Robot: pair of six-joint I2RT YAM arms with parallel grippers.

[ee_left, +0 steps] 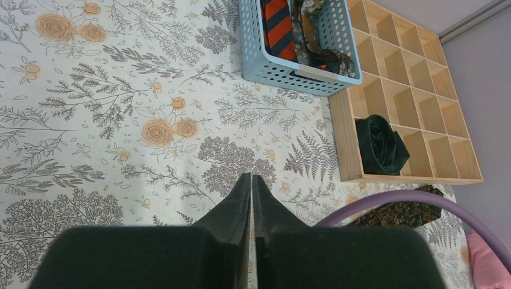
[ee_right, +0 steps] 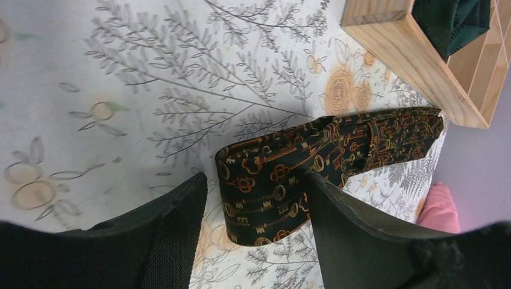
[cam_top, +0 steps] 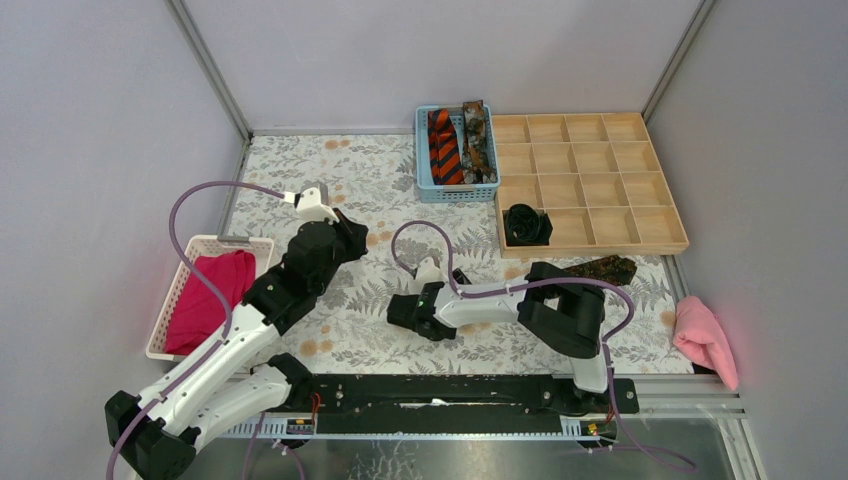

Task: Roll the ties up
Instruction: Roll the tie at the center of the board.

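From above, you see a surface [cam_top: 370,190] covered in a pale floral print, closed in by plain grey walls with metal posts in the far corners. At its far edge a blue basket [cam_top: 455,194] holds a striped tie [cam_top: 443,148] and a mottled tie [cam_top: 478,140], lying lengthwise side by side. Just beside the basket on the right is a wooden tray [cam_top: 640,246] of square compartments, and a black tie [cam_top: 526,224], coiled, sits in the near-left one. In front of the tray a key-patterned tie [cam_top: 605,268] lies on the print, partly hidden by your right arm [cam_top: 565,310]. A pink cloth [cam_top: 705,338] lies at the right edge. A white basket [cam_top: 230,241] at the left holds a magenta cloth [cam_top: 210,295].

In the left wrist view, your left pincer [ee_left: 250,180] is pressed together with nothing in it, over bare floral print. The blue basket, the tray and the coiled tie lie beyond it, and a purple cable [ee_left: 416,198] arcs across the lower right.

In the right wrist view, your right pincer [ee_right: 256,180] is spread and pinches nothing. The key-patterned tie shows in the gap between its fingers, folded over and flat on the surface. The tray's corner fills the upper right.
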